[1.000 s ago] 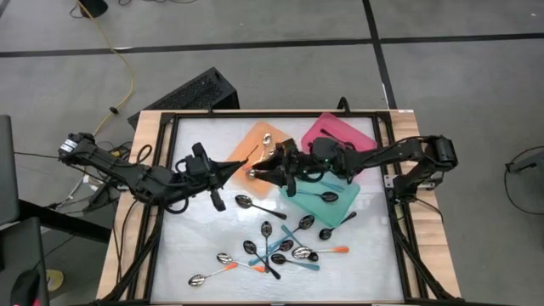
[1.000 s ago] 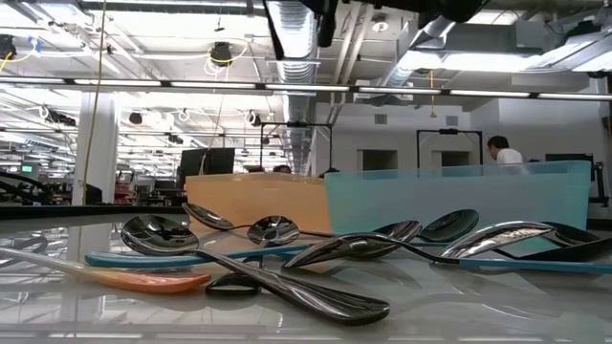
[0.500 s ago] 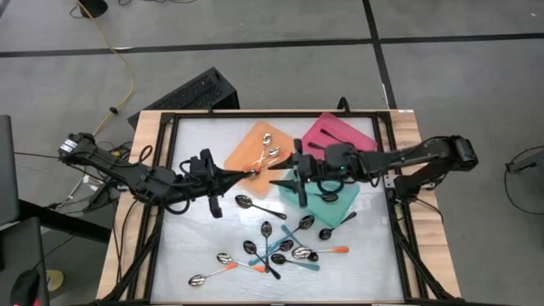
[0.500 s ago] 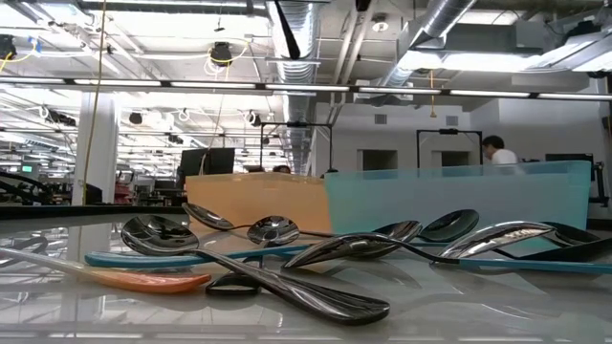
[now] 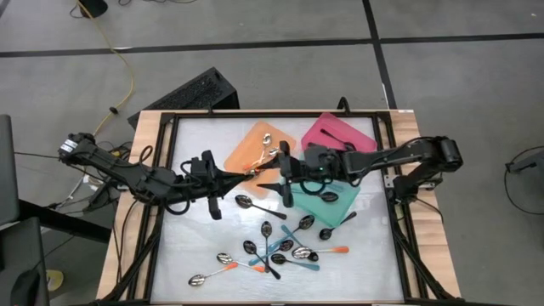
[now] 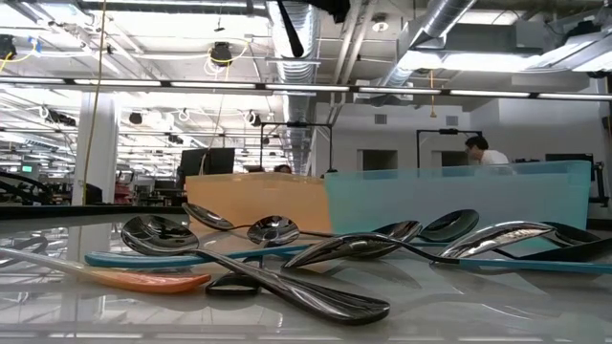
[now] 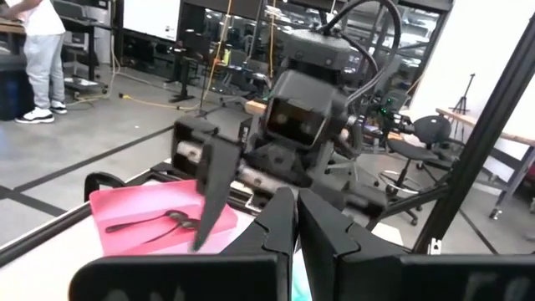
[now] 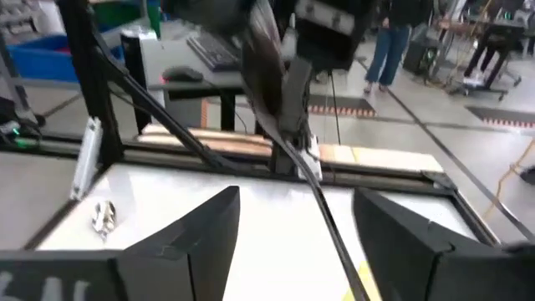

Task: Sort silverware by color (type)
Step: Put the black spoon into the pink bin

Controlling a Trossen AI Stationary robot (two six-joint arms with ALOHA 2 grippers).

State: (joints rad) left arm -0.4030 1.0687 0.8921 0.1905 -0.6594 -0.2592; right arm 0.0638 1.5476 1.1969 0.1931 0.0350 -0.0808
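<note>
Black-handled spoon (image 5: 254, 169) is pinched in the shut left pincer (image 5: 246, 172), facing the spread right pincer (image 5: 278, 172).

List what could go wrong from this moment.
1. The shut left gripper and the open right gripper sit very close together at the orange tray's edge; either moving could knock the other.
2. The left gripper seems to pinch a thin spoon by one end; it may swing or slip and miss the tray.
3. The spoon pile overlaps, so picking one could drag others.
</note>
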